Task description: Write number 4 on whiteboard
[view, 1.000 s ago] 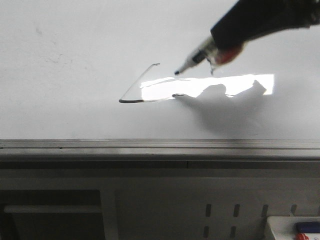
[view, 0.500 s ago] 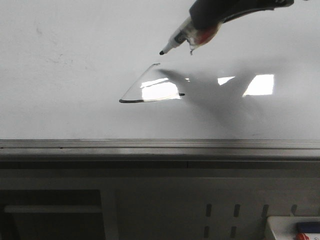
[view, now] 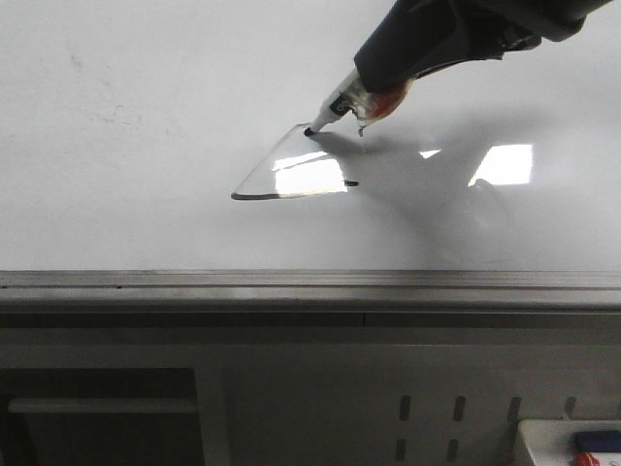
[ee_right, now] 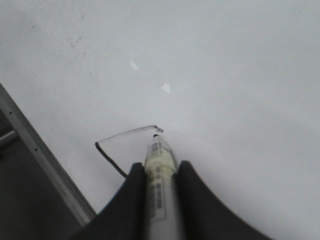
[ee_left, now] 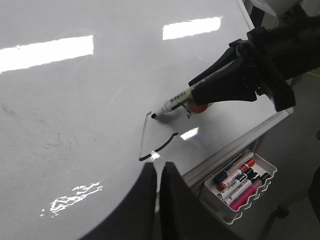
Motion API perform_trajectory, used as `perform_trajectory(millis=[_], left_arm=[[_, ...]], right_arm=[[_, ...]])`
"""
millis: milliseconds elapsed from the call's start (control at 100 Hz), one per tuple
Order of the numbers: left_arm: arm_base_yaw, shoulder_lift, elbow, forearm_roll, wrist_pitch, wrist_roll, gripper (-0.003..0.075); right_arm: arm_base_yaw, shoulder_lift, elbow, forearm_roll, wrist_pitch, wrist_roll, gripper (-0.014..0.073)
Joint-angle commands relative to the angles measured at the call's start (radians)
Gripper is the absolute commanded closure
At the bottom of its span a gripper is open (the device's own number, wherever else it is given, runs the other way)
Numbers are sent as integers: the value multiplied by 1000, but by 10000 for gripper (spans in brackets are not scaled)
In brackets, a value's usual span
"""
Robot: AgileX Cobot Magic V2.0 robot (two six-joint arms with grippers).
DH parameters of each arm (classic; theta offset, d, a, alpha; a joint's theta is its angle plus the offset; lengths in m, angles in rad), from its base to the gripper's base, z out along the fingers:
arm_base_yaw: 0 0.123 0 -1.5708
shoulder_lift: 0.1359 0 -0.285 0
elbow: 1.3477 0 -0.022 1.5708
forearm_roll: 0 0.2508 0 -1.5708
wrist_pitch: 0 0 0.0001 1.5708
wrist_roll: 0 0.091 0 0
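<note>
Bare whiteboard lay open around the number 4; only the right gripper overhung it.

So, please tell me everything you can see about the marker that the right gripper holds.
The marker is a slim pen with a pale, whitish barrel bearing a printed label, a narrowing nose and a small dark tip. It looks like plastic. Its cap is off. The right gripper clamps the barrel between its two dark fingers, so the rear part is hidden. The marker is tilted, tip down, on the whiteboard. The tip sits at the upper end of the slanted stroke of the unfinished number 4 and seems to touch the board.
</note>
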Motion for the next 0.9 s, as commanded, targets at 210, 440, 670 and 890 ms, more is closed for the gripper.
perform_trajectory(millis=[210, 440, 670, 890], left_arm=[[1, 3, -26, -43, -13, -2, 741], [1, 3, -26, -43, -8, -2, 741], [1, 3, -26, -43, -8, -2, 741], [1, 3, -26, -43, -8, -2, 741]], right_arm=[[-1, 3, -33, -1, -101, -9, 658], [-1, 14, -31, -1, -15, -9, 658], [-1, 14, 9, 25, 55, -7, 656], [1, 14, 115, 99, 19, -7, 657]])
